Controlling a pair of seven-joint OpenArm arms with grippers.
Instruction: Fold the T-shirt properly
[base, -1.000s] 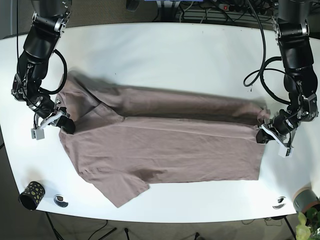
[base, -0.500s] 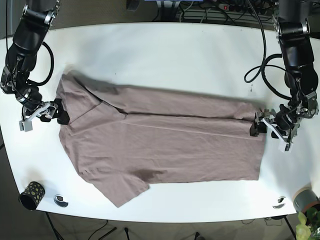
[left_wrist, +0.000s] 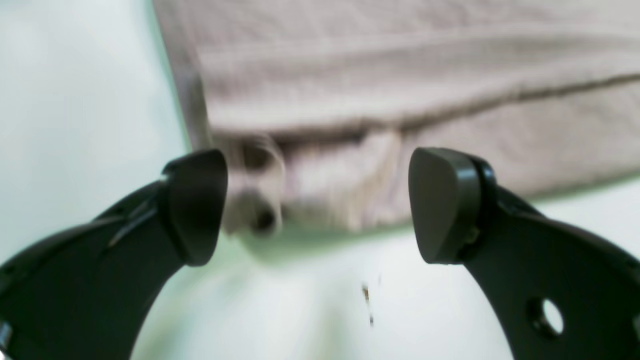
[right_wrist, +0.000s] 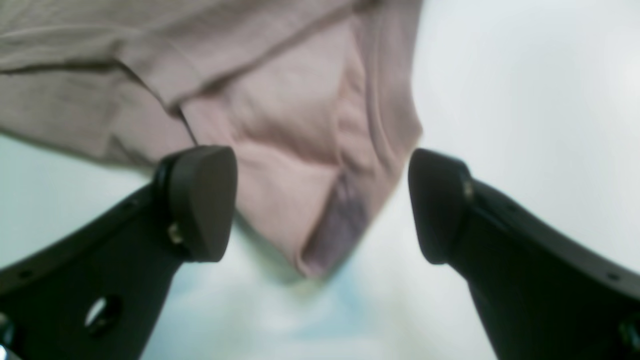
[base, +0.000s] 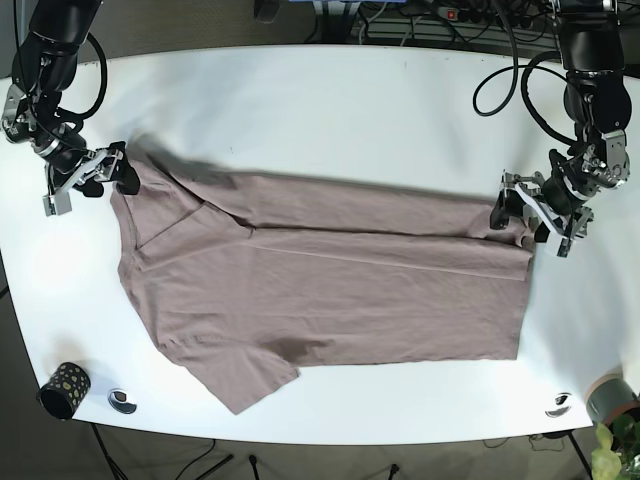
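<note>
A mauve T-shirt (base: 320, 290) lies flat on the white table (base: 320, 110), with its far long edge folded over toward the middle and one sleeve (base: 245, 380) sticking out at the front left. My left gripper (base: 512, 213) is open at the shirt's far right corner. In the left wrist view the gripper (left_wrist: 320, 210) has its jaws wide apart, with the bunched corner (left_wrist: 320, 190) between them. My right gripper (base: 112, 168) is open at the far left corner. In the right wrist view the gripper (right_wrist: 320, 200) straddles the folded corner (right_wrist: 300, 200) without pinching it.
A black speckled cup (base: 62, 390) and a small metal ring (base: 122, 401) sit at the front left corner. Another metal ring (base: 560, 405) and a grey pot with a plant (base: 612, 402) are at the front right. Cables (base: 420, 15) run behind the table.
Both arms have moved away from the front along the shirt's side edges and are now at its two far corners. The shirt's left edge has shifted slightly.
</note>
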